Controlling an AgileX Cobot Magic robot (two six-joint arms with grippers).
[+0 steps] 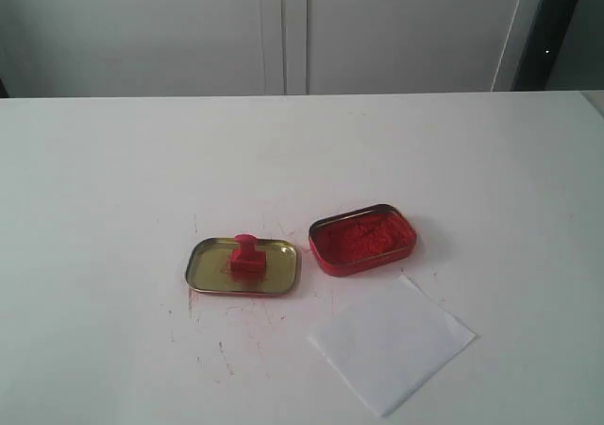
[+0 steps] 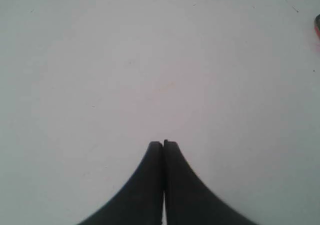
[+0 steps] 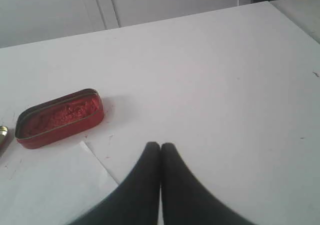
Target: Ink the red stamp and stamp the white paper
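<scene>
Evidently found at the opening step, nothing inked or stamped. Noted the red stamp [image 1: 246,253] upright in the gold lid [image 1: 203,276], just beside the open ink tin [image 1: 362,240], and the white paper [image 1: 392,344] near the tin, unmarked. Saw left gripper [image 2: 163,144] and right gripper [image 3: 160,146] with jaws pressed together, holding nothing. Judged the next move to call for spreading one gripper's jaws and descending squarely on the stamp's knob.

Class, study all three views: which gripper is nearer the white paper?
Right. The right gripper, shut, has the edge of the white paper right beside its tips. The left gripper, also shut, faces plain table, with no paper in its view.
</scene>
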